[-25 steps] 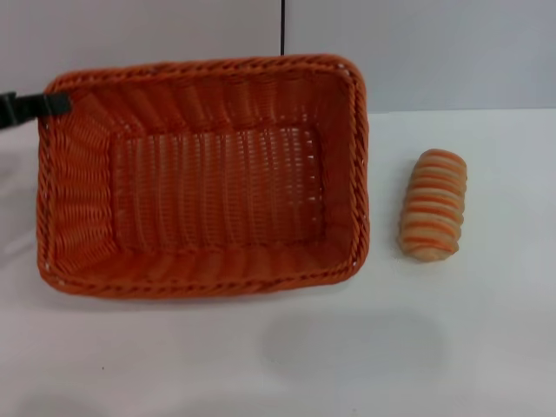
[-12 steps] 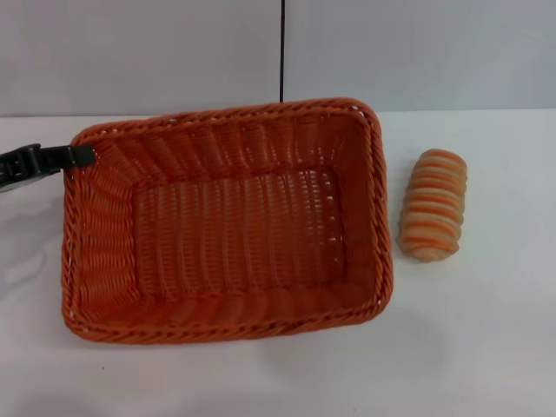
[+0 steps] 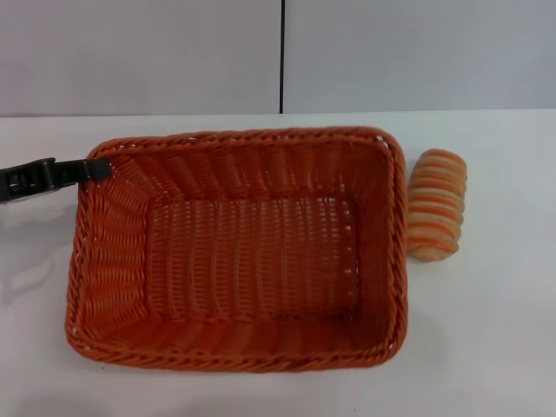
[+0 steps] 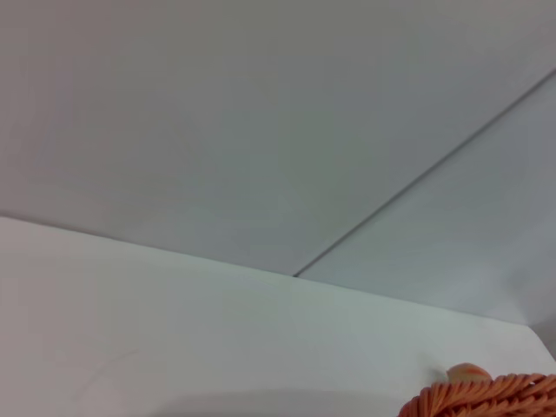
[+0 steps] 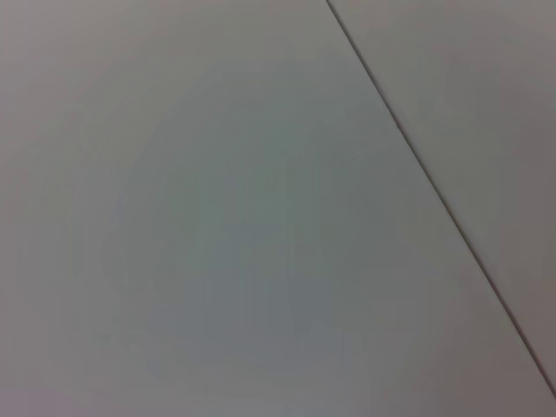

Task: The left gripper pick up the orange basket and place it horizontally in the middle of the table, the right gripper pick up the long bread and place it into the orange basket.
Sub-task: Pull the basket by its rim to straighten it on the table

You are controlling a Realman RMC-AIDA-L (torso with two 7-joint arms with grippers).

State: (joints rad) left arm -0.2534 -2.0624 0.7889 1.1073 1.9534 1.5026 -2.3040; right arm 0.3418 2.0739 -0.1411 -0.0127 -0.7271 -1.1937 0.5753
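The orange basket lies lengthwise across the middle of the white table in the head view, its open side up. My left gripper reaches in from the left edge and is shut on the basket's far left rim corner. A bit of that braided rim shows in the left wrist view. The long bread, tan with orange-brown stripes, lies just right of the basket's far right corner, nearly touching the rim. My right gripper is out of view.
A pale grey wall with a dark vertical seam rises behind the table. Bare white tabletop runs to the right of the bread and in front of the basket. The right wrist view holds only wall.
The basket, held by my left gripper, has come down and moved right and toward me, closing the gap to the bread. The bread has stayed put.
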